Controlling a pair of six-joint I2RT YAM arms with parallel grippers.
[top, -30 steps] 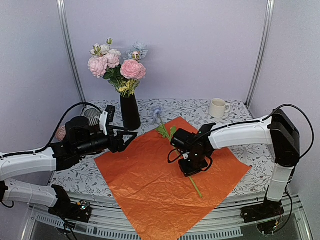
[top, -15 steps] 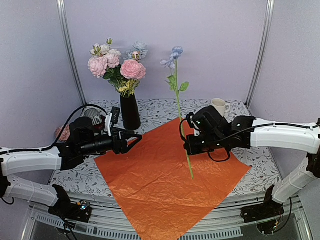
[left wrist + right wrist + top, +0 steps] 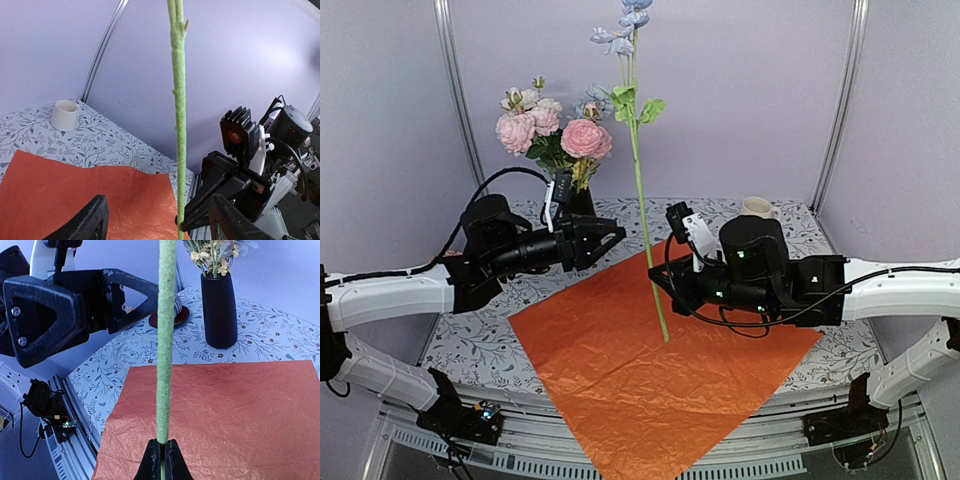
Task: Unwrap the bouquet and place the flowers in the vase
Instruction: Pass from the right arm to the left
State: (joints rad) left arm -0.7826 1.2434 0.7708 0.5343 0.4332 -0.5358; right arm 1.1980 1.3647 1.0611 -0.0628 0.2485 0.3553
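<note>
Right end effector (image 3: pixel 660 287) is pinched tight on a single flower (image 3: pixel 642 180), gripping low on the stem with a short length hanging below the jaws. The right wrist view shows both fingers (image 3: pixel 154 460) closed flat on the stem.

- The flower has a long, thin green stem with a fuzzy, flocked surface and a small nub high up in the left wrist view. Pale blue blooms sit at the very top with a pair of green leaves below them. It stands near upright, its top leaning slightly left in the overhead view.
- The stem's lower tip is over the orange sheet (image 3: pixel 650 390); can't tell whether it touches.

Left end effector (image 3: pixel 612 243) is spread wide and holds nothing. It sits just left of the stem. In its own camera the stem (image 3: pixel 178 125) runs between the two fingers (image 3: pixel 90 222), nearer the right-hand one, with no contact visible.

- The vase (image 3: pixel 218 310) is tall, slim and matte black, at the back left of the tabletop (image 3: pixel 470 345), off the sheet's far corner.
- It already holds the flowers (image 3: pixel 558 130): pink, white and pale blue heads plus a yellow cluster.
- The tabletop has a pale cover with a leaf print.
- A white mug (image 3: pixel 755 208) stands at the back right.
- A striped cup on a red saucer (image 3: pixel 181 316) stands just beside the vase, partly hidden.
</note>
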